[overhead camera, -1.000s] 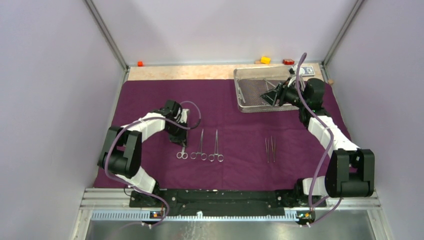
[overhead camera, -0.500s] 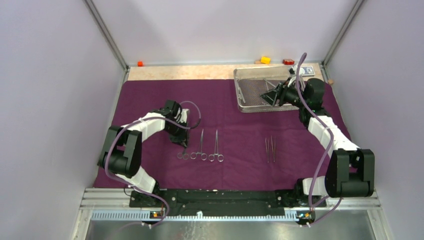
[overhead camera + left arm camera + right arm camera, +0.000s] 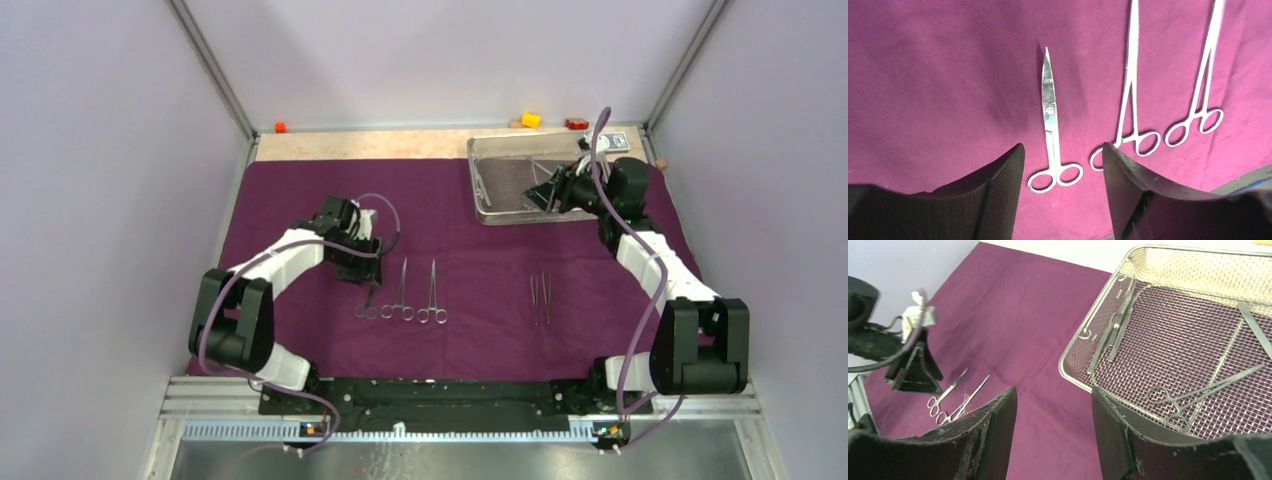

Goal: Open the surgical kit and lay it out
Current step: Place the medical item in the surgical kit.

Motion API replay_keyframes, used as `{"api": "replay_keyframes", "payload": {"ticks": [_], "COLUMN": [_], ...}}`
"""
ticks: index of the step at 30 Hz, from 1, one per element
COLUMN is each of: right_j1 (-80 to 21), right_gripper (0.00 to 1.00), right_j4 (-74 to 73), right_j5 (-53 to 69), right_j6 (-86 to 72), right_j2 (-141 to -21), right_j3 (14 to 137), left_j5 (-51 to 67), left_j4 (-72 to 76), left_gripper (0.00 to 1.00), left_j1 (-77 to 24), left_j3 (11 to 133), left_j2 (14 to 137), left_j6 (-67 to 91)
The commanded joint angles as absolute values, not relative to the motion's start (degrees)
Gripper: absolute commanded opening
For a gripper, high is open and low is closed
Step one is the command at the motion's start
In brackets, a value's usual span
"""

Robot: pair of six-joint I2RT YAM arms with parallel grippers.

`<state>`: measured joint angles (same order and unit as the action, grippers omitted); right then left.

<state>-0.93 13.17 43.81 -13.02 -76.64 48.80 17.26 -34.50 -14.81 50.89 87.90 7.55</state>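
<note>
Left claw (image 3: pixel 1062 152) has spread since a second ago and let go of the scissors (image 3: pixel 1049 107); left elbow has swung outward. The scissors lie flat on the dark purple cloth wrap (image 3: pixel 480 250), rings seen between the parted fingers, no contact. Two ring-handled clamps (image 3: pixel 1130 90) lie just beside them, roughly parallel. Tweezers (image 3: pixel 540 298) lie further right on the cloth, well apart. Right claw (image 3: pixel 1053 395) is released and empty, hanging over the wire-mesh tray (image 3: pixel 478 185). The tray sits at the cloth's far right corner on the desk (image 3: pixel 400 143). More clamps (image 3: pixel 1193 392) and slim steel instruments (image 3: pixel 1118 322) lie inside it.
</note>
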Motion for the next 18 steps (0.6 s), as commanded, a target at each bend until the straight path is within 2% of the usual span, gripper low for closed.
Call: {"api": "replay_keyframes", "payload": {"ticks": [1,5,8,9,18], "right_j1": [-0.56,-0.53,-0.59,-0.59,-0.68], "right_gripper": [0.56,0.56,0.56,0.56,0.59], "right_j4": [10.60,7.77,4.53,3.39,-9.30], "right_j5": [39.24,35.84,32.60,31.55,21.74], "right_j6": [-9.27,-7.10,-5.06,-4.37,5.13], "right_j2": [-76.97,-77.36,-78.58,-79.29,-93.01], "right_j3": [52.40,53.90,56.15,57.29,69.79], "left_j5": [16.95,17.45,18.31,18.63,17.49], "left_j4": [-33.38,-33.17,-33.38,-33.47,-33.71], "left_gripper": [0.67,0.80,0.97,0.99,0.99], "left_j1": [-14.77,-14.77,-14.77,-14.77,-14.77], "left_j3": [51.30,51.95,53.78,54.67,64.83], "left_j2": [80.35,76.75,75.36,75.15,75.64], "left_j6": [6.51,5.49,3.44,2.59,-3.56]}}
